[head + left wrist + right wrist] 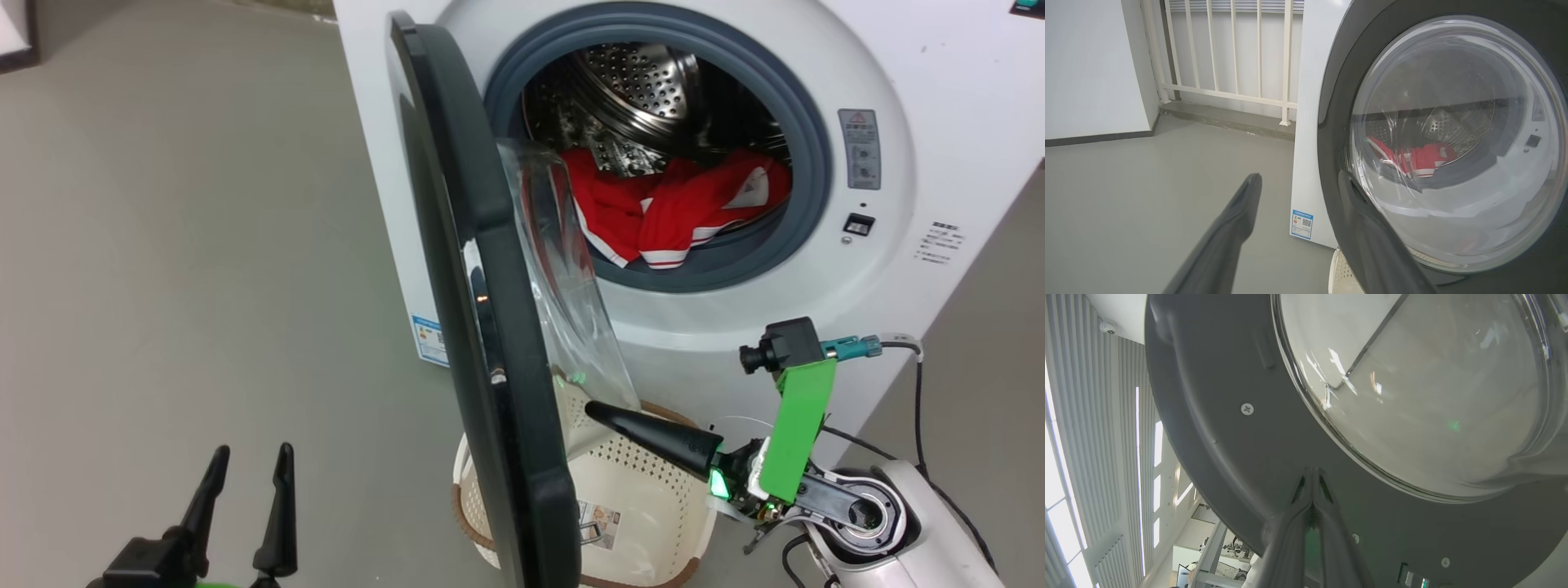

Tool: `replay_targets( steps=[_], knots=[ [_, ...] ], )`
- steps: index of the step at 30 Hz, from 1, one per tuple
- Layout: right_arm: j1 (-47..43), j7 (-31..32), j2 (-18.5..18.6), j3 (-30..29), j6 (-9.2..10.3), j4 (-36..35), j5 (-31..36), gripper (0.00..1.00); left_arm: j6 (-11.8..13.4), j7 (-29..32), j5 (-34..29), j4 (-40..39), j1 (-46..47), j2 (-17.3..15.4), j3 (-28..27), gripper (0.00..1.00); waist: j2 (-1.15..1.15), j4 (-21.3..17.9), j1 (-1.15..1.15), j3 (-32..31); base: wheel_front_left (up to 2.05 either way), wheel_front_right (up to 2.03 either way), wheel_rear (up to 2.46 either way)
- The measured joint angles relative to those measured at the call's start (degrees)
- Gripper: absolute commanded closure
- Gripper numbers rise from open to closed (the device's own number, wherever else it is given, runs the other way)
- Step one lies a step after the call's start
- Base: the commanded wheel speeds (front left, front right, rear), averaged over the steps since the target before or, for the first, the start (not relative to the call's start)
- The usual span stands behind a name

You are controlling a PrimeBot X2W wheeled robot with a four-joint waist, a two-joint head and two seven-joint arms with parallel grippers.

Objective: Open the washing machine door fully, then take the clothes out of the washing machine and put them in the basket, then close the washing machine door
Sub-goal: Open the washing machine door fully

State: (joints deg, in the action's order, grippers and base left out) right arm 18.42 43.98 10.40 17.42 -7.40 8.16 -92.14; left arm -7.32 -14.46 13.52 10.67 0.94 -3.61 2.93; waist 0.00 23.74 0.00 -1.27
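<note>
Door (pixel 496 327) half-open over basket (pixel 653 500), clothes (pixel 694 204) behind

- Standing out edge-on from the washing machine (pixel 939 122), left of the drum (pixel 637 82) mouth: the washing machine door (pixel 482 327).
- Inside the drum, heaped at its front and spilling onto the lower ring (pixel 735 261): the clothes (pixel 678 204).
- On the floor (pixel 163 245) directly before the washing machine, beneath the door and partly behind it: the basket (pixel 653 490).
- Above the basket, on the door's inner side, tips at the door just below its glass bowl (pixel 563 310): the right tool (pixel 591 407).
- At lower left, over the floor, on the door's outer side: the left tool (pixel 253 451).
</note>
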Motion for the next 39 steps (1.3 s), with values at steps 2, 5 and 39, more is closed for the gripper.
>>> replay_targets(
  steps=[2,5,39],
  knots=[
    [-0.01,-0.42,0.04,-0.41,0.0,-0.29,0.48,0.37,0.0,0.0,0.0,-0.09,-0.4,0.01,-0.08,0.0,0.0,-0.54,0.0,-0.01,0.0,0.0,0.0],
    [-0.02,-1.46,0.31,-1.25,0.0,-1.12,1.37,0.0,0.0,0.0,0.0,-0.16,-0.51,0.01,-0.22,0.0,0.0,-1.32,0.0,0.04,0.0,0.0,0.0],
    [-2.26,-57.69,12.73,7.19,0.0,3.99,46.08,0.0,0.0,0.0,-0.01,-1.25,-0.5,0.11,-0.79,0.0,0.0,-4.71,0.0,0.7,0.0,0.0,0.0]
  ],
)
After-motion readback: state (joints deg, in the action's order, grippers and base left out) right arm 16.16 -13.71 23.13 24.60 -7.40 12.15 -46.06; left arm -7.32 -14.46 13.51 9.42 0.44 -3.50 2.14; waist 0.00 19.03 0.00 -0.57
